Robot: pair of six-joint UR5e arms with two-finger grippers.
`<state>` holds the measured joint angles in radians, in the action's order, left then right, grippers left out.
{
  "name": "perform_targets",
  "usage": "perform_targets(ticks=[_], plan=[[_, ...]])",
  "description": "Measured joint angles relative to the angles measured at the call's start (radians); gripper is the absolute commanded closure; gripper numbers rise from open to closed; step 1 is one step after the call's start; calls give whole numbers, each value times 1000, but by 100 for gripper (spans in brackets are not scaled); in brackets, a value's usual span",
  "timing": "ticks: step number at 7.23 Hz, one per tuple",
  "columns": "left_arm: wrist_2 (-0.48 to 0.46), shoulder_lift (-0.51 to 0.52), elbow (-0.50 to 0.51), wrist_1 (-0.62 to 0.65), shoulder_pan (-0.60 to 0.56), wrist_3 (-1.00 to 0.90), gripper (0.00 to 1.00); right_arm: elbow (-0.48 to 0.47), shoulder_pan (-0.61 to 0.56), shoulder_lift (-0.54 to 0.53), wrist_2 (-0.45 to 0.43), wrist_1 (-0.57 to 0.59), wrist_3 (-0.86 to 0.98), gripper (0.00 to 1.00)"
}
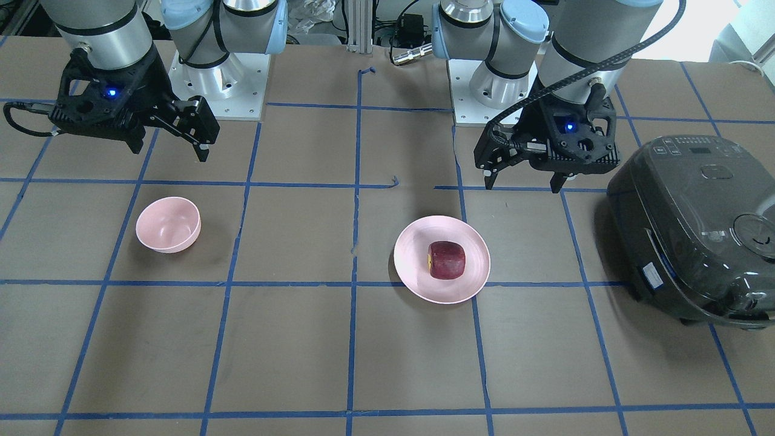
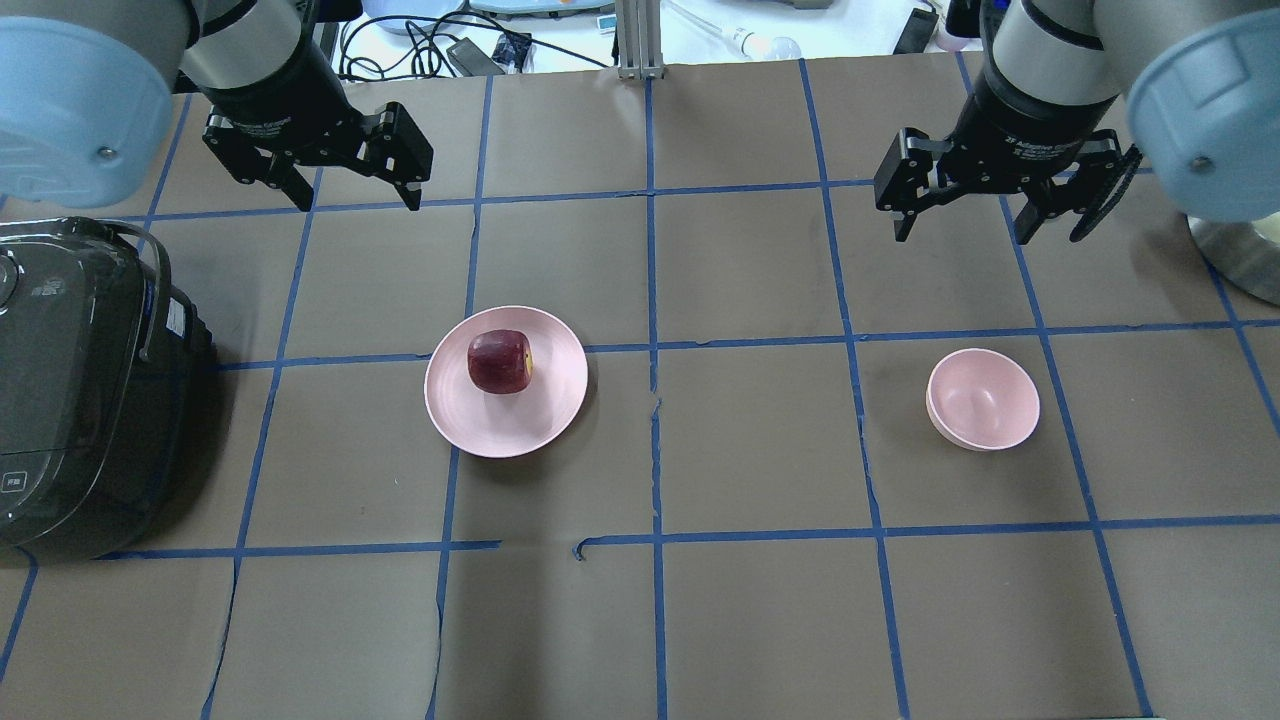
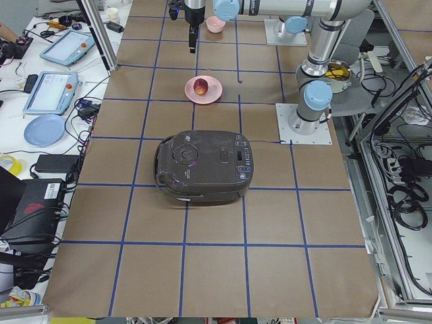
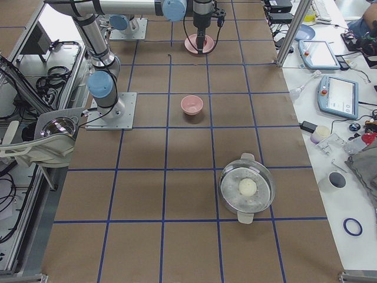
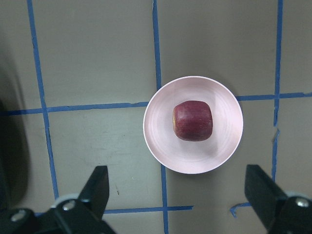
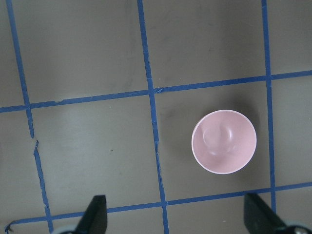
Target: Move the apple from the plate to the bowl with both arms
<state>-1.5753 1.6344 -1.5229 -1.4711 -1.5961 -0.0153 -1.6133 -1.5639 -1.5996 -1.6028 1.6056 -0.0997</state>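
Apple (image 2: 500,361) rests on plate (image 2: 480,425), left half of table, well apart from bowl (image 2: 983,400) on right. Left gripper (image 2: 357,200) is the nearer one: it hovers high above plate, with apple below and slightly right. Apple blocky, no clear long axis (yellowish patch faces right). Left gripper spread wide, empty, touching nothing. Right gripper (image 2: 960,232) likewise spread, empty, left of bowl.

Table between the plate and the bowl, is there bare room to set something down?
Yes: the squares between plate and bowl are bare. Crowded only left of the plate, where the rice cooker sits.
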Motion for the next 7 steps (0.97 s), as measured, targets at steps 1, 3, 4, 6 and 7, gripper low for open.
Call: perform_targets(ticks=[1,3,4,6,7], plan=[[0,0,0,0,-1,0,0,2,-1,-1,4,0,0,0],[0,-1,0,0,-1,0,0,4,-2,-6,11,-7,1,0],[0,-1,-1,0,-2,0,0,4,-2,-5,12,-6,1,0],[1,4,-1,0,-3,0,0,3,-2,-3,13,-3,1,0],[1,5,-1,1,-4,0,0,3,-3,-3,13,-3,2,0]])
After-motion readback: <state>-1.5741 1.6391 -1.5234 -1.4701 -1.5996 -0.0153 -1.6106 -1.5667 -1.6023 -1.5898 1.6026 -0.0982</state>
